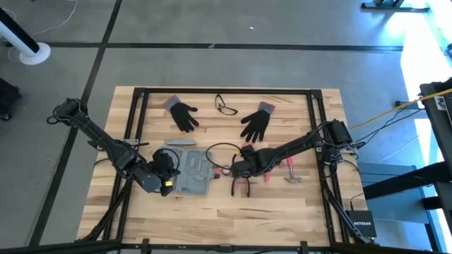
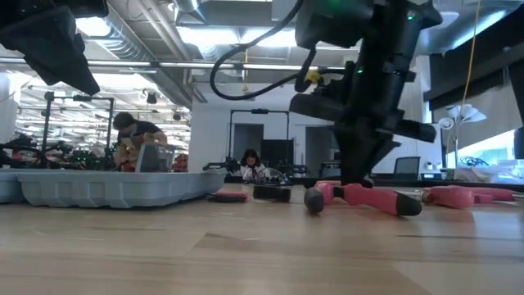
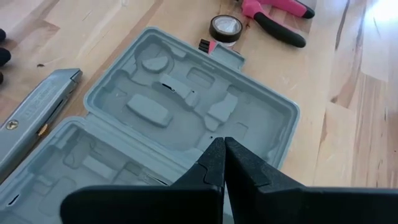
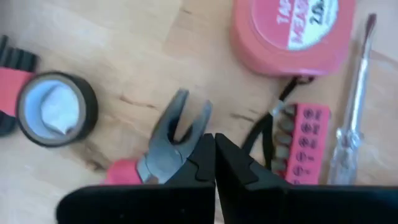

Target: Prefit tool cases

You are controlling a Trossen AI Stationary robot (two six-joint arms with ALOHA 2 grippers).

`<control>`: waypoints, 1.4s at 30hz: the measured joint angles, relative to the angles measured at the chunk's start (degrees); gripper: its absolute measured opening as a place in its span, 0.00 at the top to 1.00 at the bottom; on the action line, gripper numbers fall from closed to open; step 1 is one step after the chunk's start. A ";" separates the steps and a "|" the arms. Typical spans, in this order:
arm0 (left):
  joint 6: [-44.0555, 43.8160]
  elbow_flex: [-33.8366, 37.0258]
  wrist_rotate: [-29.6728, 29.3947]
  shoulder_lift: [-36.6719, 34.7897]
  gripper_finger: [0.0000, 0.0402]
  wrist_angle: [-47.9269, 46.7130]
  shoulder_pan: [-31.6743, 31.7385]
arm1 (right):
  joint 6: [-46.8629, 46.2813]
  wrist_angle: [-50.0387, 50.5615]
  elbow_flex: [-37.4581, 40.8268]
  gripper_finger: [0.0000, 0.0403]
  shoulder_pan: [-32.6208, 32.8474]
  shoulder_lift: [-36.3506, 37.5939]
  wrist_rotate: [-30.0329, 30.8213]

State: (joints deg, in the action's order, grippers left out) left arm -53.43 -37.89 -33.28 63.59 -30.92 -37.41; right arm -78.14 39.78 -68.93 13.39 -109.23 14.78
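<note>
One flat blue-grey plastic tool case [image 1: 194, 171] lies open on the light wooden table [image 1: 282, 212], left of centre. Both grippers have their fingers pressed together, holding nothing. Left gripper [image 3: 222, 163] hovers over the case's moulded recesses; right gripper [image 4: 214, 163] hangs above pink-handled pliers [image 4: 168, 140], near a roll of black tape [image 4: 56, 109] and a pink tape measure [image 4: 292, 31].

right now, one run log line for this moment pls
case: tool case open, recesses empty | left gripper: shut, above case | right gripper: shut, above pliers | tape roll: on table
</note>
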 joint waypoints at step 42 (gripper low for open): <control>6.53 -8.28 12.18 30.23 1.00 35.09 11.17 | 3.42 -2.12 6.09 1.00 6.21 8.98 -9.40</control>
State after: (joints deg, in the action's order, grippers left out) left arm -46.90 -46.17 -21.09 93.83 4.17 -26.24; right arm -74.72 37.66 -62.84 19.59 -100.25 5.37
